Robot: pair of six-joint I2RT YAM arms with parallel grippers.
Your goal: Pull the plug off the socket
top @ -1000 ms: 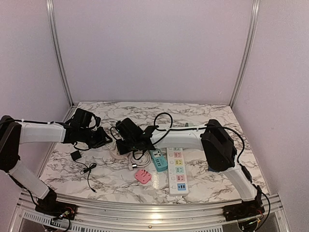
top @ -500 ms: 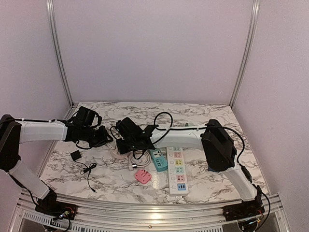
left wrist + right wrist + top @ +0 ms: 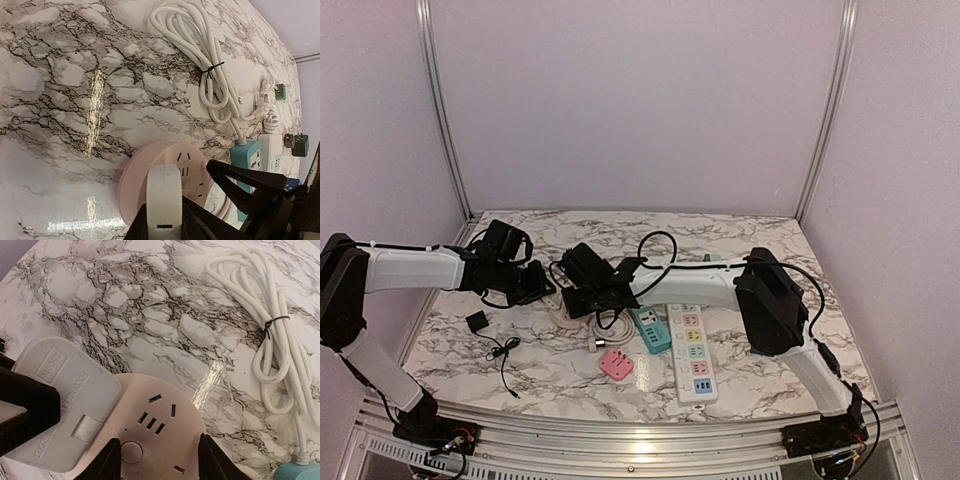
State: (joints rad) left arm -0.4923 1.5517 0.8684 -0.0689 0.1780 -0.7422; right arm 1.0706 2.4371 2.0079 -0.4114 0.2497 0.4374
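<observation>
A round pink socket [image 3: 160, 430] lies on the marble table, also seen in the left wrist view [image 3: 135, 172]. A white plug [image 3: 164, 197] sits on its left part; the right wrist view shows it too [image 3: 60, 405]. My left gripper [image 3: 163, 222] is shut on the plug, one black finger on each side. My right gripper [image 3: 160, 460] is part open over the socket. In the top view the left gripper [image 3: 533, 286] and the right gripper [image 3: 582, 296] meet over the socket, which is mostly hidden there.
A tied coil of white cable [image 3: 200, 55] lies just beyond the socket. A teal power strip [image 3: 648, 331], a long white power strip [image 3: 692, 354] and a small pink adapter [image 3: 616, 364] lie to the right. A black adapter [image 3: 477, 322] with thin cable lies to the left.
My left gripper has shifted a little to the right with the plug in it. The long white power strip has shifted slightly. The right gripper stays over the socket.
</observation>
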